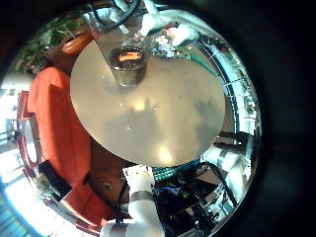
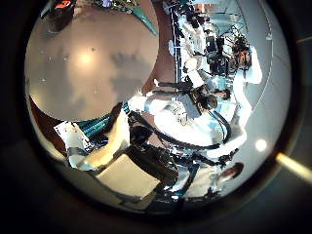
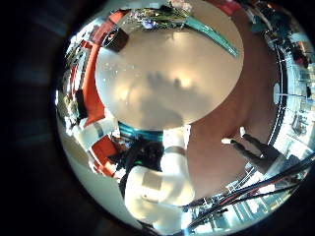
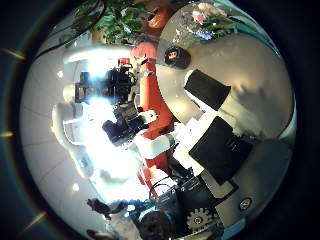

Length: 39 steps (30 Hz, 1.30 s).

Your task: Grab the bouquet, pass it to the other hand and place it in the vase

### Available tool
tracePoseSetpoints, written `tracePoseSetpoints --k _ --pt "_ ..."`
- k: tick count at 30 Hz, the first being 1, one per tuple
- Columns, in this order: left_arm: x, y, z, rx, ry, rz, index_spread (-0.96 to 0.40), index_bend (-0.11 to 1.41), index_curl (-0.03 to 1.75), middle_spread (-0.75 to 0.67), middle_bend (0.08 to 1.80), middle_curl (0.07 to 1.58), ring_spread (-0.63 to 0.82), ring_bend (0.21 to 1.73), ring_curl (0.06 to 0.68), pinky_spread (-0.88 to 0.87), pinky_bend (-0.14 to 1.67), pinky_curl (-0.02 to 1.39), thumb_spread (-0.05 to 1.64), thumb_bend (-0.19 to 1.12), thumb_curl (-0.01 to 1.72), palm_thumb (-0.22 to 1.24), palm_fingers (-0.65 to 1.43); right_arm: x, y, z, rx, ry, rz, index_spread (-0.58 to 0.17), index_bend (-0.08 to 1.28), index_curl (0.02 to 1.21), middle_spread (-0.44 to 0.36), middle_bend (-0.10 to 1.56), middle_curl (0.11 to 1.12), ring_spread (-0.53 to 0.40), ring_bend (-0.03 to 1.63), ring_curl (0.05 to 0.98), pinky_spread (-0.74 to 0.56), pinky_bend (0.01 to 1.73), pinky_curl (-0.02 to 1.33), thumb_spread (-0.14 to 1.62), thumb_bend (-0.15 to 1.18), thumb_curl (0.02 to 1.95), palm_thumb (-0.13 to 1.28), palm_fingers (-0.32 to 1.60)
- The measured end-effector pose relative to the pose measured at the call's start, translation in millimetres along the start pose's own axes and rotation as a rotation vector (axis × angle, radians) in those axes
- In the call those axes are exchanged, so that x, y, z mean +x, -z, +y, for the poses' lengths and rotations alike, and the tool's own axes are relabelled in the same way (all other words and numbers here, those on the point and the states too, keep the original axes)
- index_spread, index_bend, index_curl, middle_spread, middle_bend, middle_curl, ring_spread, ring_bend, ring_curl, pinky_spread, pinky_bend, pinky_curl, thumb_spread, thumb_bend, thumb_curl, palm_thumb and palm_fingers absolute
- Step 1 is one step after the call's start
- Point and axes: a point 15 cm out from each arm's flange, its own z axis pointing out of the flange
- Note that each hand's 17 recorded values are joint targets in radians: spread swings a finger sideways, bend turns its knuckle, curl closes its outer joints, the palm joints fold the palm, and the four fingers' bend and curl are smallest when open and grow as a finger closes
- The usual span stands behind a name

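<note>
Though you cannot tell either robot hand's grip, the pink-flowered bouquet (image 4: 203,22) shows blurry beyond the small dark vase (image 4: 176,55) on the round desk (image 1: 158,109).

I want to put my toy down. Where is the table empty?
Most of the round table is bare: the whole wide middle, from the vase out to the opposite rim. It is crowded only near one edge, where the vase and the bouquet sit close.

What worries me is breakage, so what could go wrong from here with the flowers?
1. The bouquet lies close beside the vase; a reach for it might knock the vase over.
2. The vase stands near the rim of the round table, so a bump could push it off.
</note>
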Motion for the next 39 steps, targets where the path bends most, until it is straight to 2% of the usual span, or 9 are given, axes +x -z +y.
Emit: tracePoseSetpoints --k 8,15,19,25,29,34,39 --pt "-3 9 4 0.031 0.011 -0.006 0.2 0.17 0.32 0.5 0.2 0.33 0.59 0.46 0.22 0.54 0.19 0.28 1.05 -0.02 0.37 0.57 0.03 17 10 -5 0.051 -0.054 -0.001 -0.409 0.2 0.44 -0.058 0.39 0.42 -0.078 0.71 0.091 0.42 0.54 0.0 1.14 -0.02 0.45 0.7 0.62" --pt "-5 -1 8 0.01 0.011 -0.001 0.2 0.17 0.32 0.5 0.2 0.33 0.59 0.46 0.219 0.54 0.19 0.28 1.05 -0.02 0.37 0.57 0.03 25 19 -1 0.09 -0.087 0.001 -0.41 0.19 0.44 -0.058 0.39 0.42 -0.084 0.72 0.092 0.42 0.54 0.0 1.14 -0.02 0.45 0.7 0.62" --pt "-1 -3 10 -0.01 -0.02 -0.033 0.2 0.17 0.32 0.5 0.2 0.33 0.59 0.46 0.219 0.54 0.19 0.28 1.05 -0.02 0.37 0.57 0.03 30 22 -1 0.099 -0.11 0.004 -0.41 0.19 0.43 -0.06 0.4 0.42 -0.088 0.73 0.093 0.42 0.54 0.0 1.14 -0.02 0.45 0.7 0.63" --pt "10 12 10 -0.033 -0.092 -0.11 0.2 0.17 0.32 0.49 0.2 0.33 0.59 0.46 0.219 0.54 0.19 0.28 1.05 -0.02 0.37 0.57 0.03 43 31 -28 0.064 -0.141 -0.011 -0.403 0.15 0.42 -0.058 0.38 0.42 -0.078 0.75 0.103 0.41 0.57 0.0 1.14 -0.02 0.45 0.7 0.57" --pt "9 28 5 -0.051 -0.116 -0.163 0.2 0.17 0.32 0.49 0.2 0.33 0.59 0.46 0.219 0.54 0.19 0.28 1.05 -0.03 0.37 0.57 0.04 83 48 -42 0.06 -0.232 0.012 -0.373 0.11 0.37 -0.026 0.3 0.4 -0.024 0.73 0.111 0.41 0.7 0.04 1.14 -0.02 0.45 0.7 0.37" --pt "16 40 6 -0.097 -0.151 -0.173 0.19 0.17 0.33 0.49 0.19 0.33 0.59 0.46 0.218 0.54 0.19 0.28 1.06 -0.03 0.37 0.55 0.03 117 71 -63 0.066 -0.299 0.057 -0.357 0.14 0.32 0.001 0.31 0.39 0.023 0.74 0.115 0.41 0.75 0.06 1.12 -0.02 0.45 0.69 0.32" --pt "12 45 8 -0.105 -0.174 -0.189 0.19 0.17 0.33 0.49 0.19 0.33 0.59 0.46 0.22 0.54 0.19 0.29 1.06 -0.02 0.37 0.54 0.03 153 82 -88 0.023 -0.373 0.121 -0.352 0.2 0.32 0.0 0.31 0.39 0.043 0.73 0.118 0.4 0.73 0.06 1.1 -0.02 0.46 0.7 0.32"
